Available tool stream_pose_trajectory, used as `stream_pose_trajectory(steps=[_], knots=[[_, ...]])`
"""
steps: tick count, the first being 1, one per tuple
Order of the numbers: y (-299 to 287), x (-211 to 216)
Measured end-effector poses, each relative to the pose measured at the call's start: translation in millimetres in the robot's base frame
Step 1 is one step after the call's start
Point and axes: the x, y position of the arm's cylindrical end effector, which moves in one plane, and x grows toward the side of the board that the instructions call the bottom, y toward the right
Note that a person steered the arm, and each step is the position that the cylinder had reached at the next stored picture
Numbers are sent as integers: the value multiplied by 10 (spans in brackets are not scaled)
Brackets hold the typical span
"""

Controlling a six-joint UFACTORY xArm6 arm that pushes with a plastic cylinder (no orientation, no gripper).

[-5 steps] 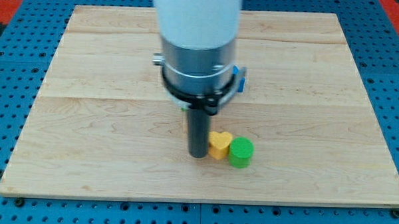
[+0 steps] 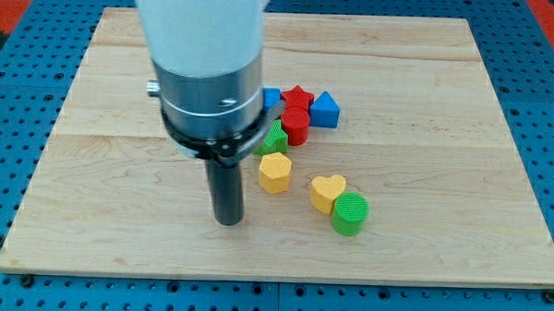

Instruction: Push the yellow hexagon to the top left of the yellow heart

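The robot's arm [image 2: 201, 70] is reaching down from the view's top, its white upper casing and grey metal collar filling the upper left-centre. The straight dark rod [image 2: 226, 186] is standing upright, my tip [image 2: 227, 222] resting on the surface.

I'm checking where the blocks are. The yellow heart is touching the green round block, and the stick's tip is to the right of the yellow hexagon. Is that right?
Not quite. The camera view shows my tip to the view's left of the yellow hexagon, not its right, and a little lower. The rest holds: the yellow heart is touching the green round block.
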Motion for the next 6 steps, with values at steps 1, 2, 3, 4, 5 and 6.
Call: stream_pose_trajectory(steps=[1, 2, 3, 4, 5, 6], knots=[[68, -511], [97, -560], [295, -560], [362, -562], [362, -562], [357, -553]])
